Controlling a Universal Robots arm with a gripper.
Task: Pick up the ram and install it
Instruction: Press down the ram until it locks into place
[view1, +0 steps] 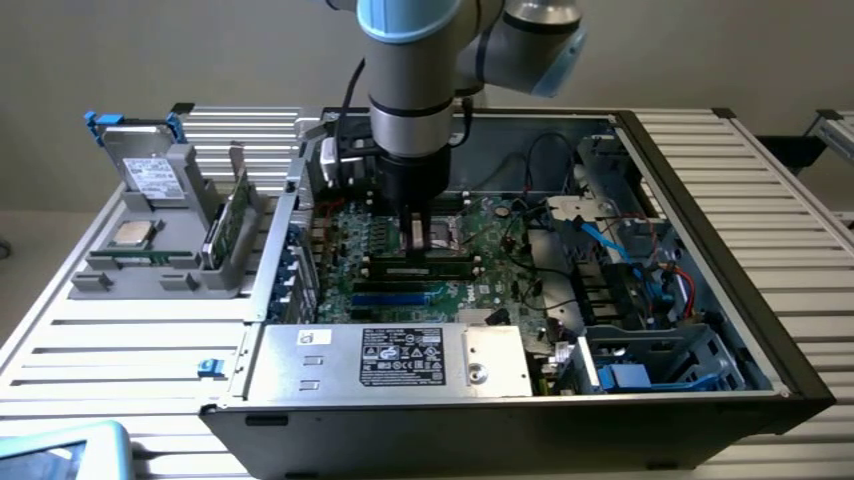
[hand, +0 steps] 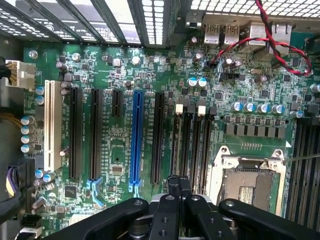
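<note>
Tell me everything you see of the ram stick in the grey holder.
The ram stick is a thin, long green board standing on edge in the grey holder, at the exterior view's left of the open computer case. Only the holder touches it; the gripper is inside the case.

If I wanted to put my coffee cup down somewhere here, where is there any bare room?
Bare slatted table lies in front of the grey parts holder, at the exterior view's left, and beside the computer case at its right. Inside the case it is crowded: the gripper hangs low over the motherboard, with cables packed alongside.
</note>
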